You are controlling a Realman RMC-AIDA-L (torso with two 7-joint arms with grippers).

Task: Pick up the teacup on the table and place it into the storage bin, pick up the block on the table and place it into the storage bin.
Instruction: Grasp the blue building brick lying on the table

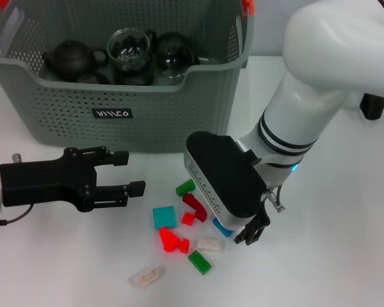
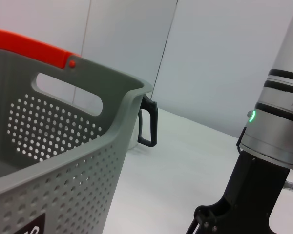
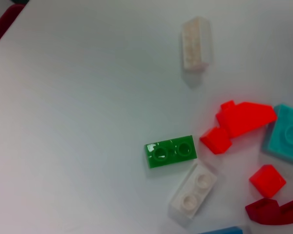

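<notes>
Right gripper (image 1: 248, 235): it hangs over the heap of blocks, at about 5 o'clock from the storage bin; its fingers show below the black body and are spread apart.
Left gripper (image 1: 129, 173): fingers spread apart, nothing between them; it points toward 3 o'clock, in front of the bin and at 9 o'clock from the blocks.
Blocks: a green block (image 3: 171, 151) lies touching a white block (image 3: 192, 190); a red block (image 3: 239, 122) is at 11 o'clock from the green one in the head view's heap; a teal square block (image 1: 164, 217) is beside it; a pale block (image 1: 146, 275) lies apart at 7 o'clock.
Storage bin (image 1: 64, 102): grey-green, perforated, at 12 o'clock on the white table (image 1: 51, 256); black label on the front wall.
Inside the bin: a dark teapot (image 1: 72, 59); a glass teacup (image 1: 129, 50) next to it.
</notes>
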